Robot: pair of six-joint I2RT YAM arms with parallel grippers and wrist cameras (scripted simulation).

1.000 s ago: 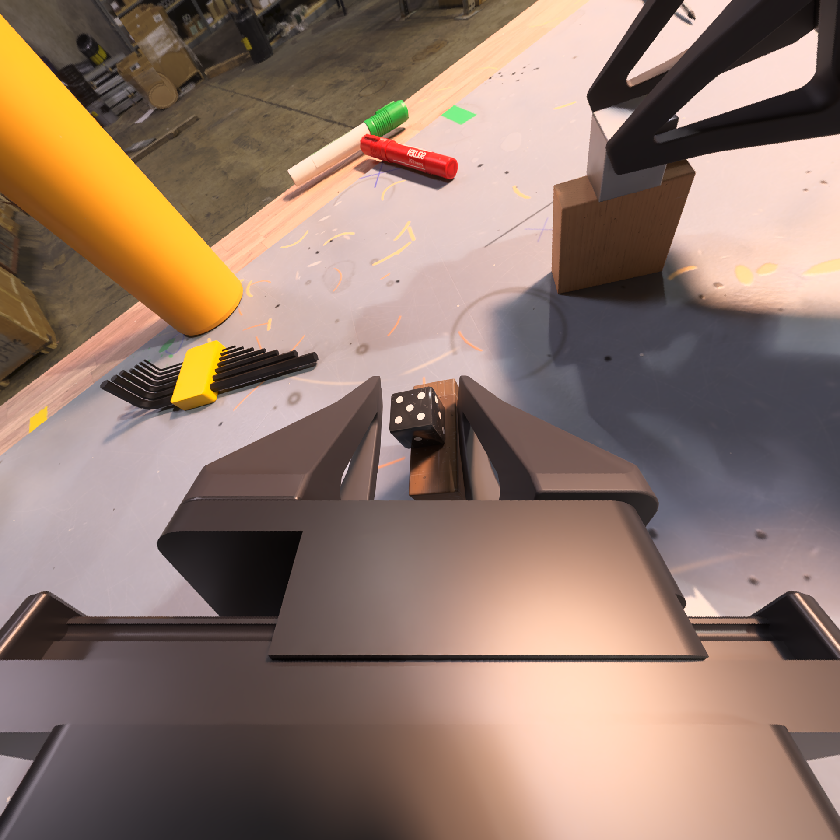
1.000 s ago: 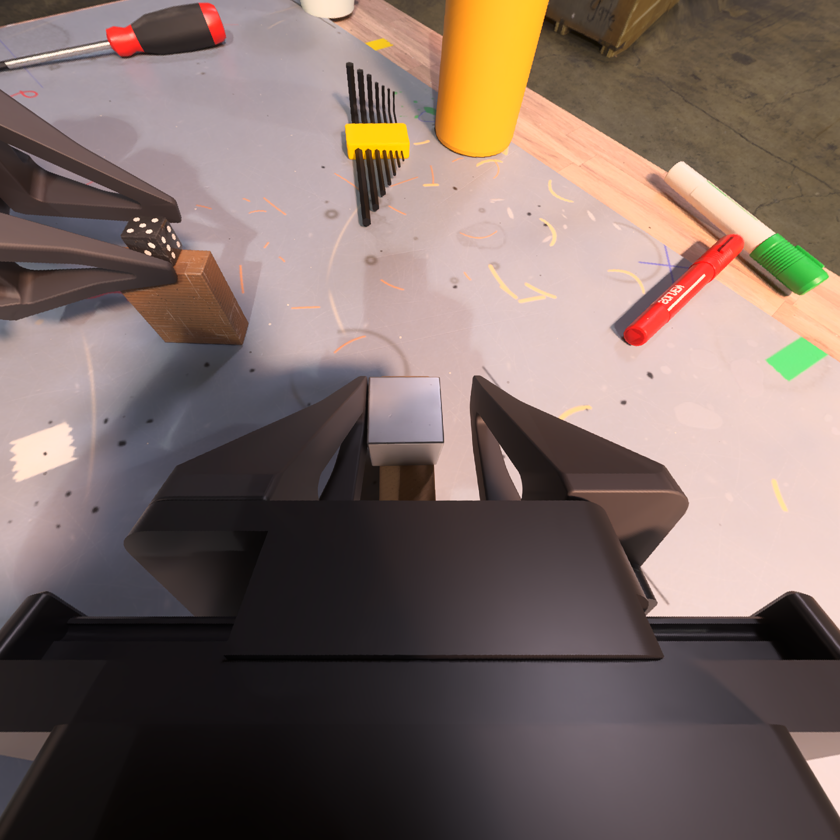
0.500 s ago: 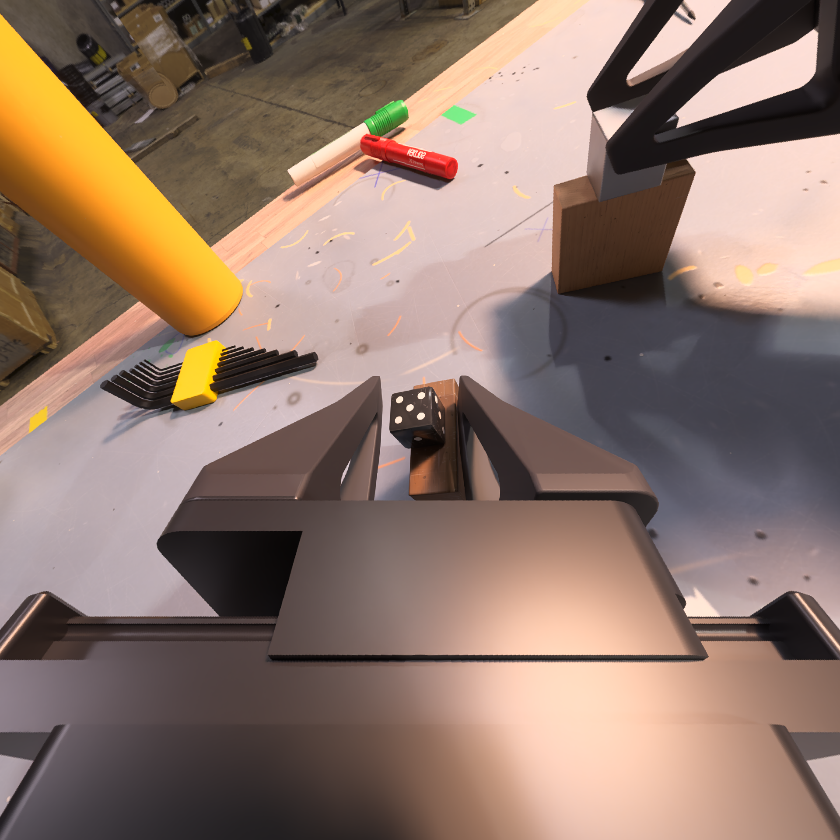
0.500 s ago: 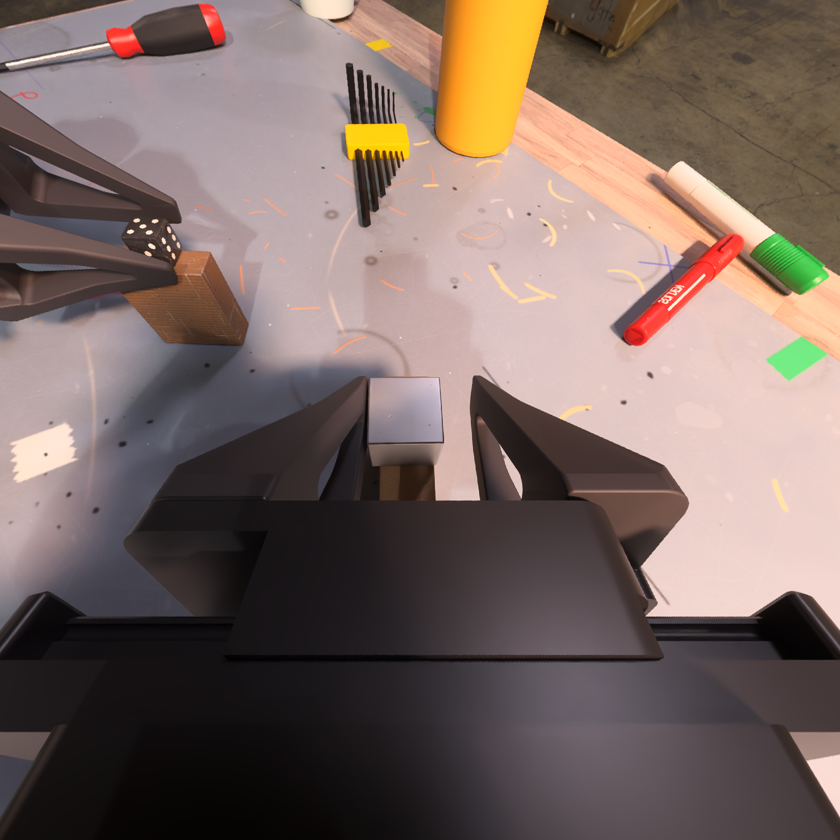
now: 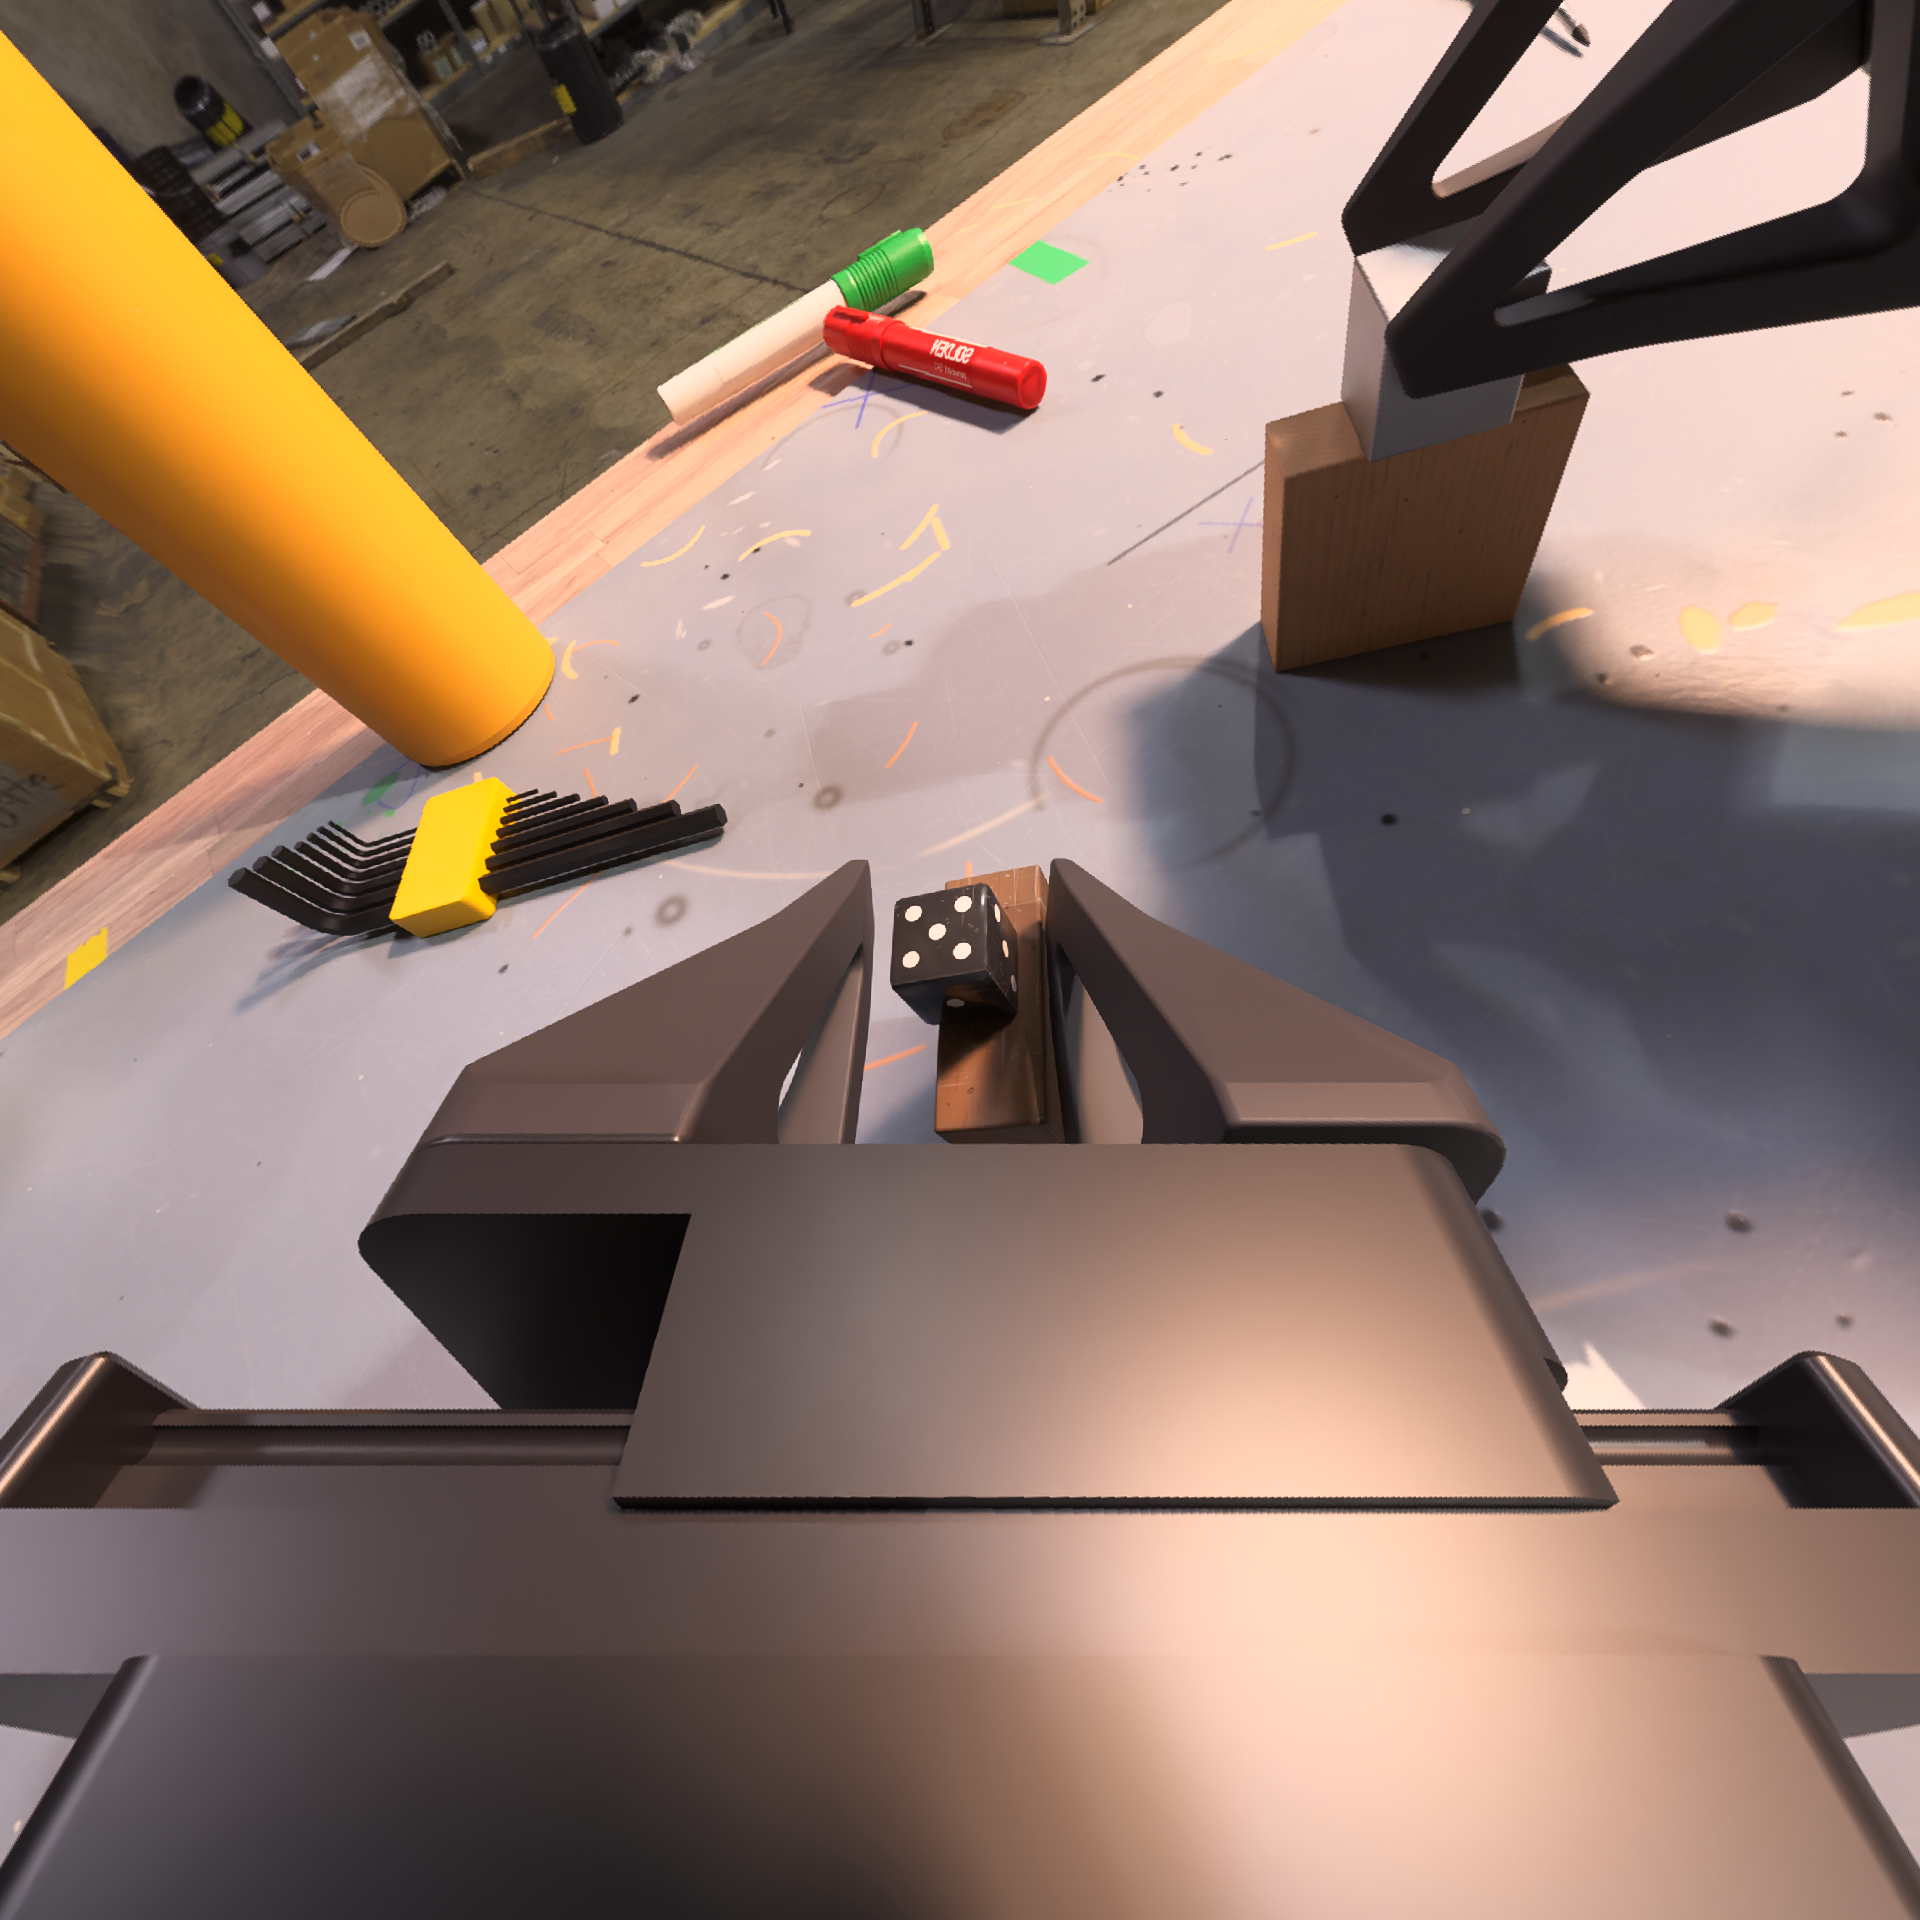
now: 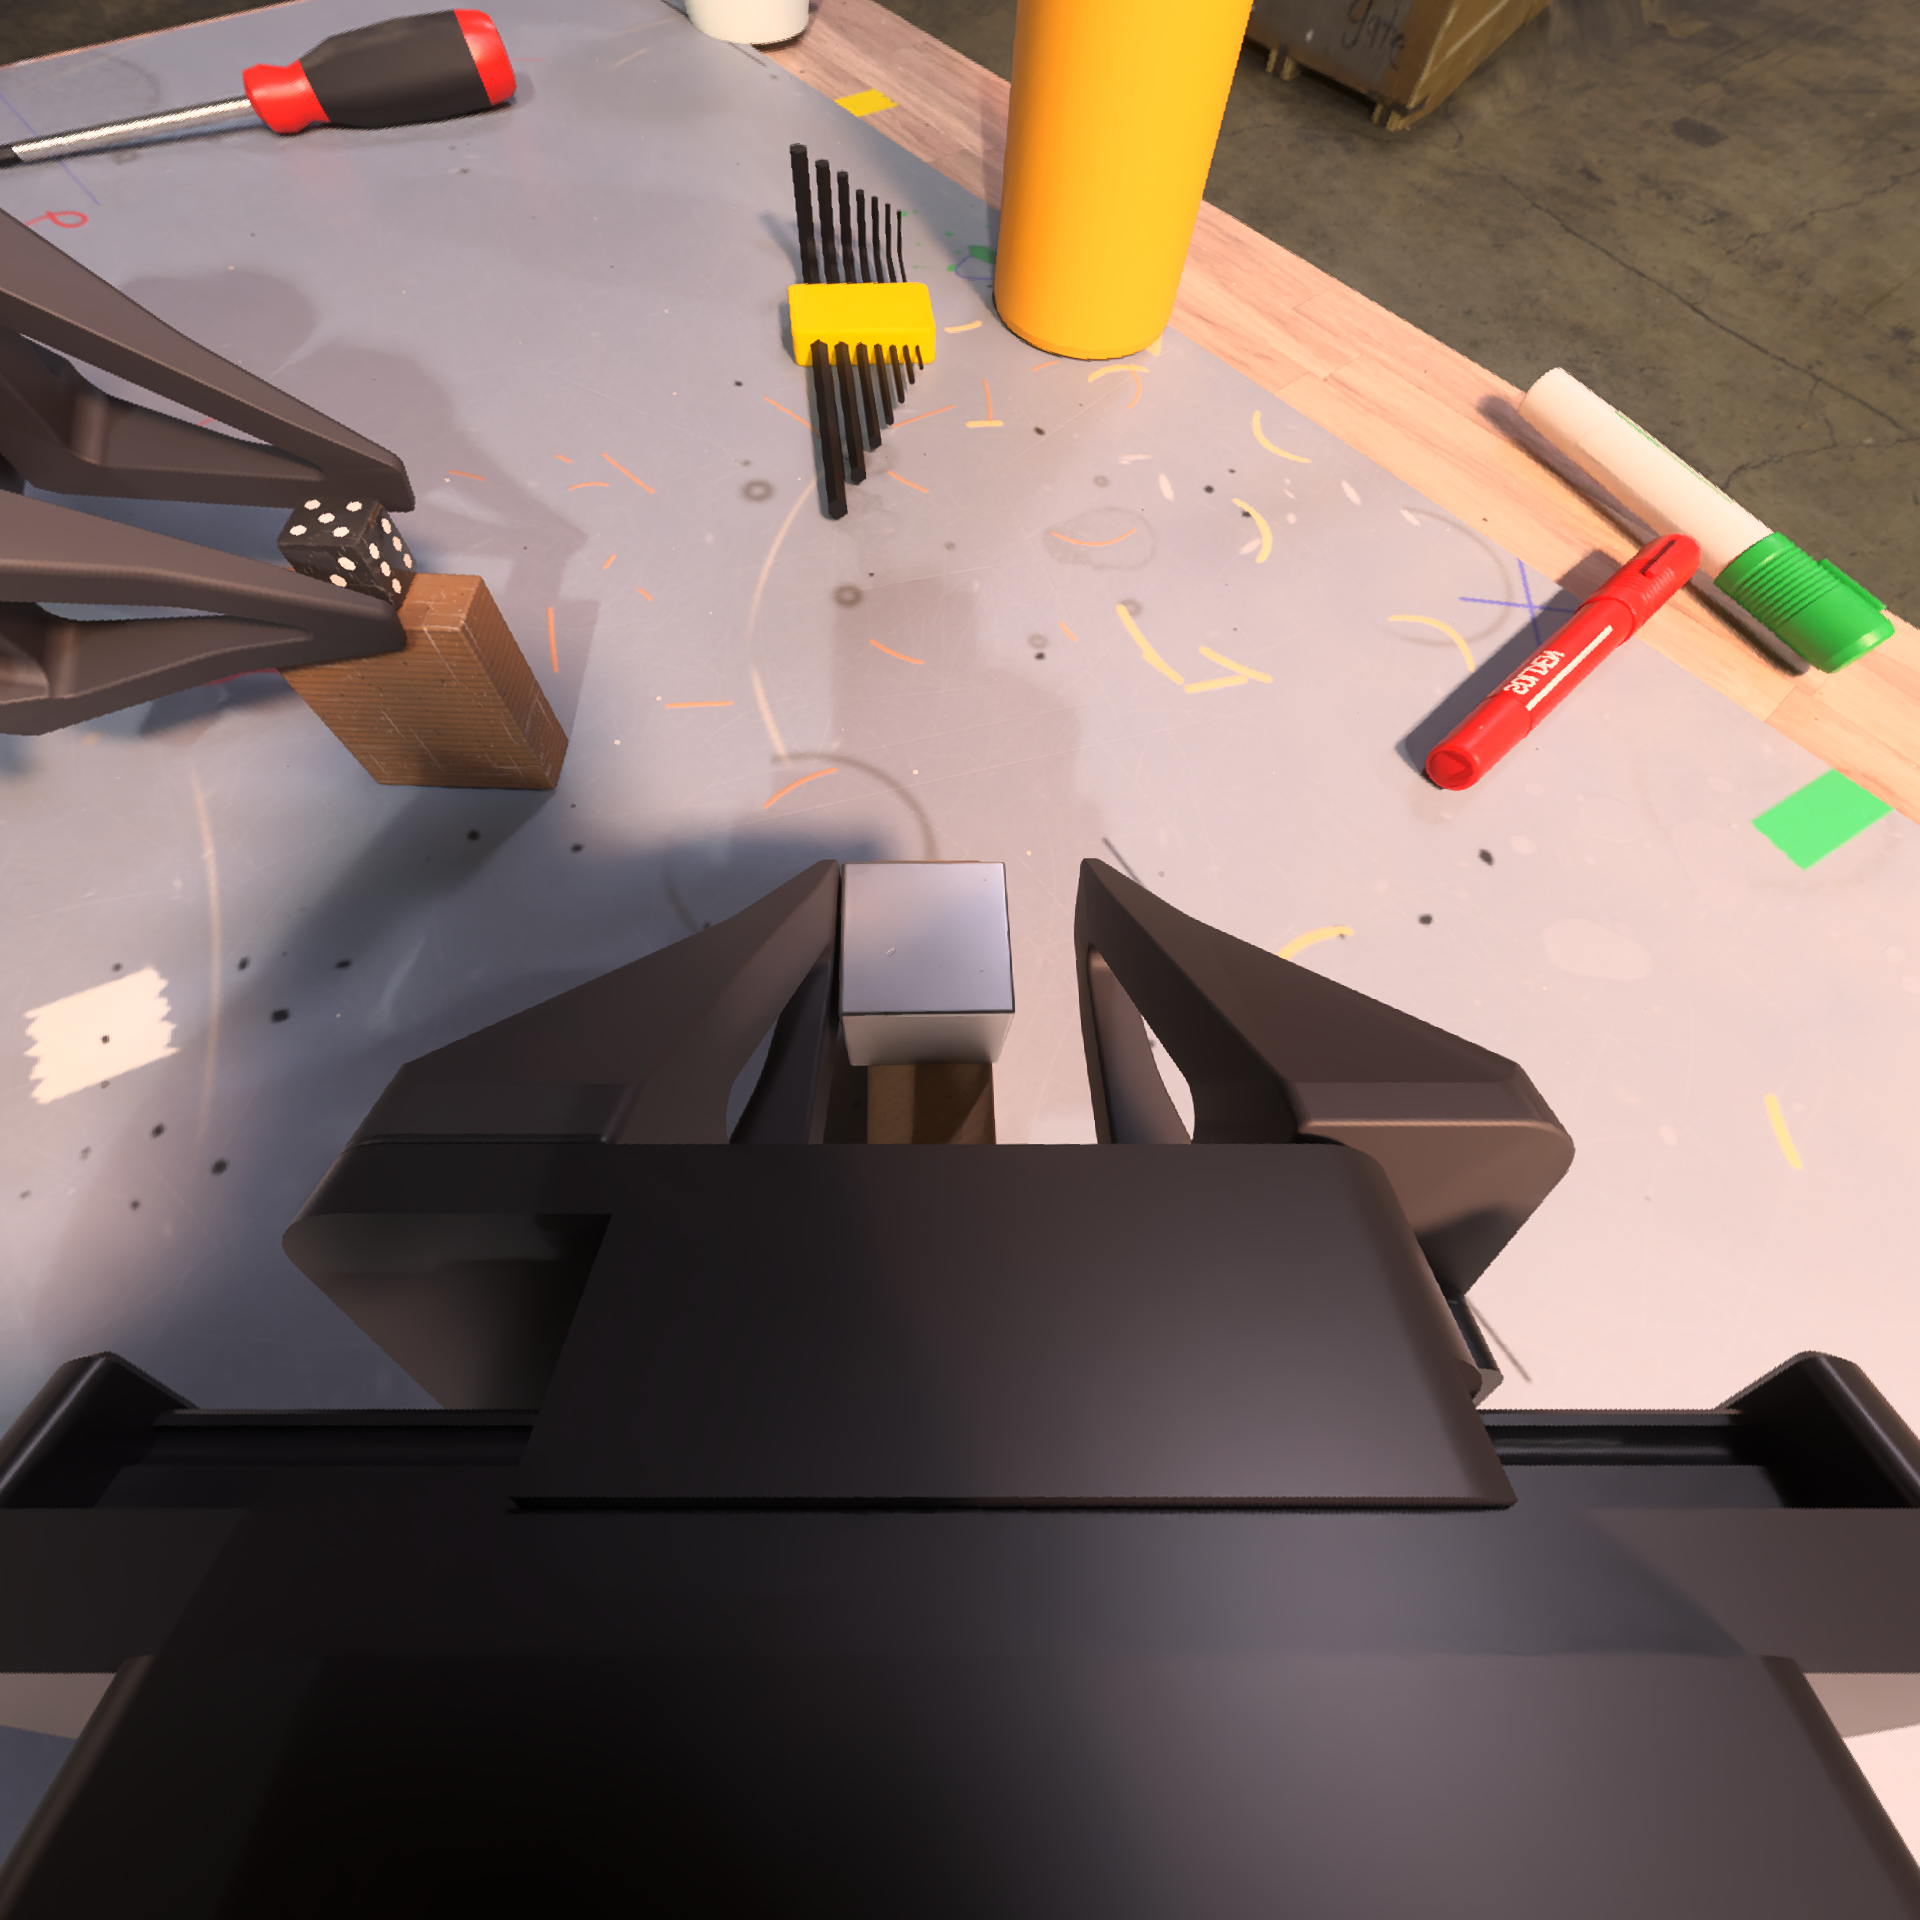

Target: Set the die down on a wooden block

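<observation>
A black die (image 5: pixel 954 951) with white pips sits tilted on the top left edge of a dark wooden block (image 5: pixel 992 1070), between the fingers of my left gripper (image 5: pixel 958 868). The gripper is open, with a gap on each side of the die. The right wrist view shows the die (image 6: pixel 348 545) on that block (image 6: pixel 447 686) at the left. My right gripper (image 6: pixel 956 868) is open around a grey metal cube (image 6: pixel 925 951), which rests on a light wooden block (image 5: pixel 1403 530). Its left finger is close against the cube, and its right finger stands apart.
A tall yellow cylinder (image 6: pixel 1112 166) stands near the table's wooden edge (image 6: pixel 1351 353), with a hex key set in a yellow holder (image 6: pixel 857 322) beside it. A red marker (image 6: pixel 1558 665) and a green-capped white marker (image 6: pixel 1704 530) lie at the right. A red-and-black screwdriver (image 6: pixel 374 68) lies at the far left.
</observation>
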